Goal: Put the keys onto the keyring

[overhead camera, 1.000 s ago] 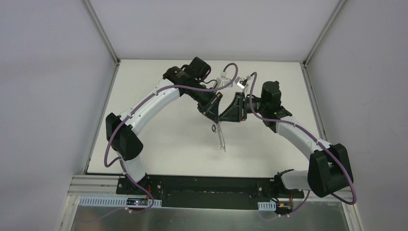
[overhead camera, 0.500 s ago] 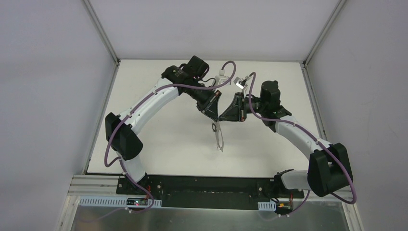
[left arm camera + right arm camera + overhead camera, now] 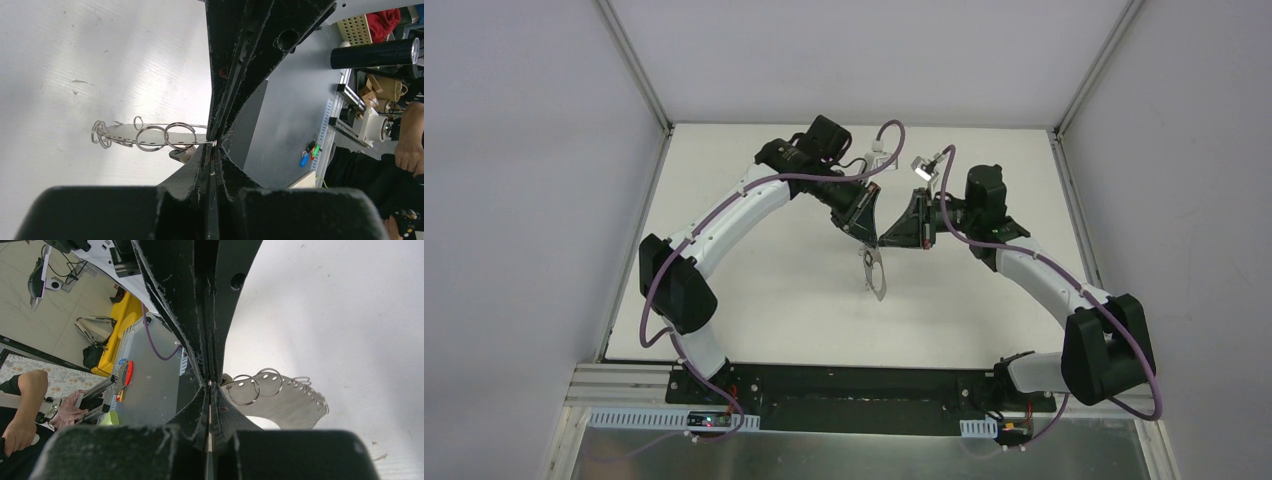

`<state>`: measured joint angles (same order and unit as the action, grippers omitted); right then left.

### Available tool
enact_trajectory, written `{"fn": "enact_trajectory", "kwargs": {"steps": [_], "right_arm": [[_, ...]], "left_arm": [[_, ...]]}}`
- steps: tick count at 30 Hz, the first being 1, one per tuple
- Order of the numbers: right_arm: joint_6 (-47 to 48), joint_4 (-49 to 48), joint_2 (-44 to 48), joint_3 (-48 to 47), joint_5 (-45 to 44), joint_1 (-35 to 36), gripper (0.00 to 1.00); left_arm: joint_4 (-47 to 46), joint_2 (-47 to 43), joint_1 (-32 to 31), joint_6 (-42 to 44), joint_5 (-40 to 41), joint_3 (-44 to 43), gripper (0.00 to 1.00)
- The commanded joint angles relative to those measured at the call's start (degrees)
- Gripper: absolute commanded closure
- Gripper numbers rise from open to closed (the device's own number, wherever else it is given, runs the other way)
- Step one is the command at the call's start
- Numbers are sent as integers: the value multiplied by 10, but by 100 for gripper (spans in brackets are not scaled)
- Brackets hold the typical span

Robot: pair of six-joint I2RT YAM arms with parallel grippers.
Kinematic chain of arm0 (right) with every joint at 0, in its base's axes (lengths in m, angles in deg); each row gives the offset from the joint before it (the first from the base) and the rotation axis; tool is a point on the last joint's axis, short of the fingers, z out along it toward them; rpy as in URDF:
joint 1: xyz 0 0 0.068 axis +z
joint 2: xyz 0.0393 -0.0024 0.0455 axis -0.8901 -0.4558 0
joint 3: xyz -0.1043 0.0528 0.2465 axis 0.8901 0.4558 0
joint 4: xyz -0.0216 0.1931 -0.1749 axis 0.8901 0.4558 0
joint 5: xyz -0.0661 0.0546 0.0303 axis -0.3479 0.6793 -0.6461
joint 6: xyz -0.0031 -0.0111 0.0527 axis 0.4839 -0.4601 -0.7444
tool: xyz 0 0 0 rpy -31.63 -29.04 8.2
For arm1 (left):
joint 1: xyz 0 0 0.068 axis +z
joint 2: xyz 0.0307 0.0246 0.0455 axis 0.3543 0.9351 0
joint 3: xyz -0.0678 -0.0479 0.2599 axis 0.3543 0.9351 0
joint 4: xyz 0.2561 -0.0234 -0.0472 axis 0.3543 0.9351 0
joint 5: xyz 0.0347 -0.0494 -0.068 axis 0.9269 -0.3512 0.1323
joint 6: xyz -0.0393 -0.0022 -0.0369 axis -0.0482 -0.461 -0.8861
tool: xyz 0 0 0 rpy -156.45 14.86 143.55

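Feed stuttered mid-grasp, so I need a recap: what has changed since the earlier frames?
The right gripper has closed its jaws at the edge of the keyring, apparently pinching it next to the left gripper. The keyring has swung up and turned, so it now hangs shorter below the fingertips. The left arm has shifted slightly back. Unchanged: the left gripper stays shut on the keyring, above the table.

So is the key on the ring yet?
Not that I can see. Done: the keyring is up off the table. In hand: the left tool and the right tool are both shut, pinching it at one edge. Left to do: no black-headed key shows clearly anywhere, so threading it on looks not yet done.
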<state>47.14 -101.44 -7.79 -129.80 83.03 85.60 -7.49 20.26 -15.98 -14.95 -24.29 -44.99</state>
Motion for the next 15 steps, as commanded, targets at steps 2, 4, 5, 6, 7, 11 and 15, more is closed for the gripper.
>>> {"fn": "enact_trajectory", "kwargs": {"steps": [2,4,5,6,7,11,15], "right_arm": [[-24,-19,12,-38,6,-5,100],[-29,-22,15,-37,0,-8,100],[-32,-25,16,-36,-3,-10,100],[-36,-29,17,-34,-4,-12,100],[-41,-34,19,-32,-5,-14,100],[-50,-46,21,-28,-8,-19,100],[-57,-53,23,-26,-10,-24,100]], "left_arm": [[-66,-34,9,-14,-1,13,91],[-75,-37,10,-17,-3,18,88],[-79,-39,10,-18,-4,21,87],[-83,-40,10,-19,-5,23,85],[-87,-41,11,-19,-6,25,84],[-103,-48,13,-19,-10,36,82],[-112,-56,16,-19,-14,48,79]]}}
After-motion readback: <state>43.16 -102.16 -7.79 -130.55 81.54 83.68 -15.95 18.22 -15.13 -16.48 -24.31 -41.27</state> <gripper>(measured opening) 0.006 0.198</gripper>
